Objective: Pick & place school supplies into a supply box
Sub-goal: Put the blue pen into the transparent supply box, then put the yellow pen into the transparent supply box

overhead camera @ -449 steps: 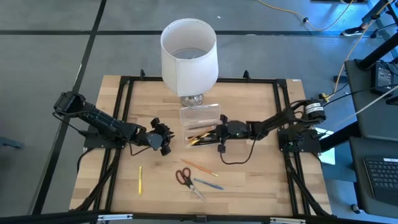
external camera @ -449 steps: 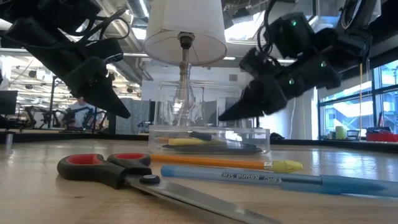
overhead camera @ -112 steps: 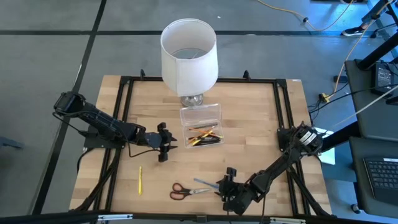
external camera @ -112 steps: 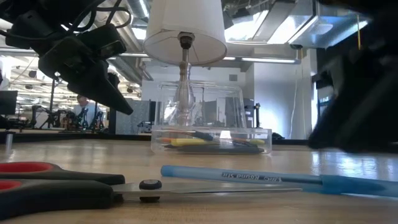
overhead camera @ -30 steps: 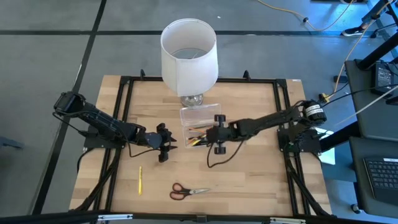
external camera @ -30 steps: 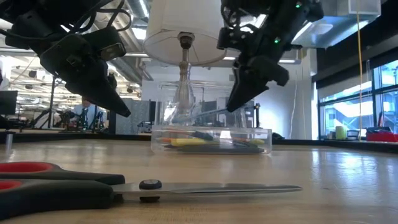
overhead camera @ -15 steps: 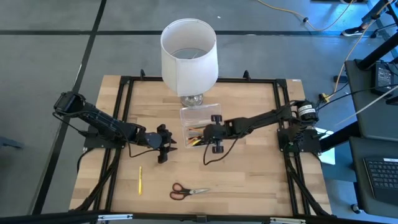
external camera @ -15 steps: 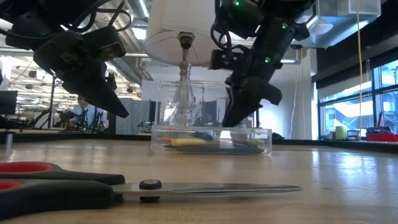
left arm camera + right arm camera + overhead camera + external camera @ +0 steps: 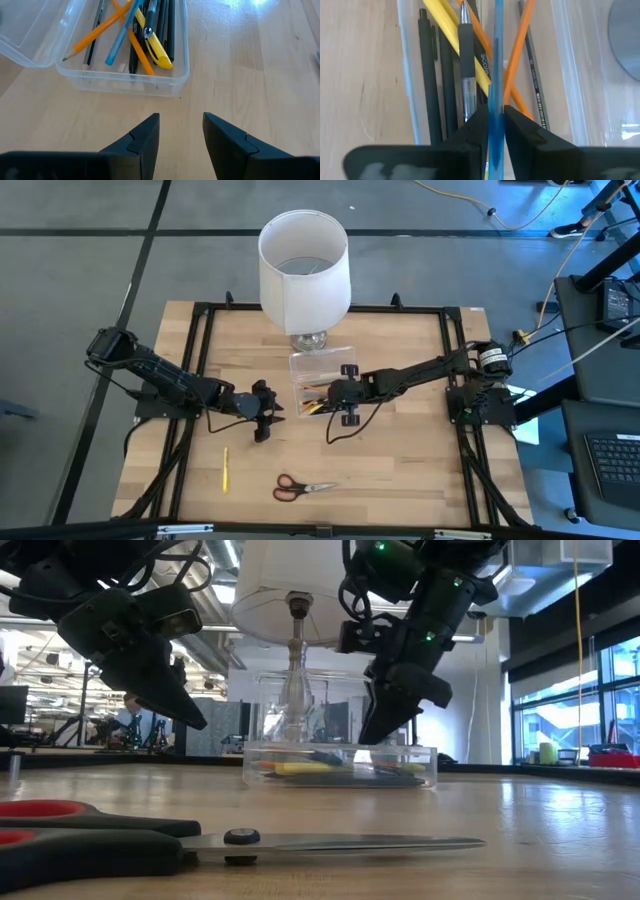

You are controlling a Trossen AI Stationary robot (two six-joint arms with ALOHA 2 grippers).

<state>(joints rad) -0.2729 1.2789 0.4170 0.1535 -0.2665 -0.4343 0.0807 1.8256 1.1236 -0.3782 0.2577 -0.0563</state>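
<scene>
The clear supply box (image 9: 324,402) lies open at the table's middle, its lid (image 9: 322,365) toward the lamp, with several pens and pencils inside (image 9: 135,40). My right gripper (image 9: 338,396) hangs over the box's right end (image 9: 380,725) and is shut on a light blue pen (image 9: 495,60). My left gripper (image 9: 262,410) is open and empty (image 9: 181,131), above the table just left of the box. The red-and-black scissors (image 9: 305,487) and a yellow pencil (image 9: 225,468) lie flat on the wood near the front. My right gripper pinches the blue pen's capped end (image 9: 495,117) between its two fingers. The fingers come from the table's right, slanting down, and lie along the pen. The pen's free end (image 9: 111,59) reaches down into the box over the other pens.
A big white lamp (image 9: 304,268) on a glass base stands right behind the box. A black frame (image 9: 200,340) runs round the table. The scissors lie close before the low camera (image 9: 150,840). Bare wood lies between the box and the front edge.
My right gripper has gone a little toward the table's left edge and down over the box, still shut on the blue pen. The pen's free end has come down among the pens in the box.
</scene>
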